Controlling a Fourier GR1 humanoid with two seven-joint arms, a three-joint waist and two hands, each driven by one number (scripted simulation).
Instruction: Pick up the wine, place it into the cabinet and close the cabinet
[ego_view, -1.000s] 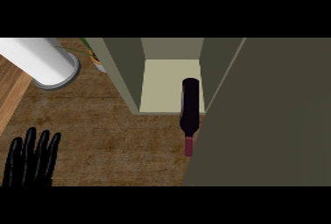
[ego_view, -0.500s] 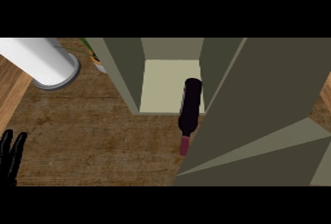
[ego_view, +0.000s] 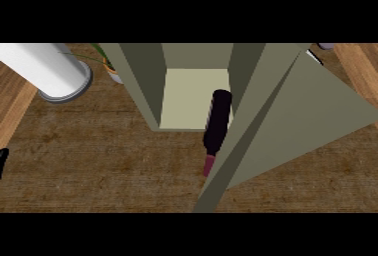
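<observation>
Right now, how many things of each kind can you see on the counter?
Wine bottles: 1, dark, lying in the cabinet's opening
Cabinets: 1, grey-green, door partly open
White cylinders: 1
Potted plants: 1, mostly hidden behind the cabinet
Other objects: 2, one white and one purplish, partly hidden behind the door
Total: 6

Lighting's pretty flat and dim overall, no real glare anywhere, the cabinet (ego_view: 193, 70) floor is the cabinet's brightest patch while its side walls and the door (ego_view: 295, 125) edge sit in darker shade, the counter (ego_view: 96, 150) looks evenly muddy, and the white cylinder (ego_view: 46, 67) shades softly toward its rim.
</observation>
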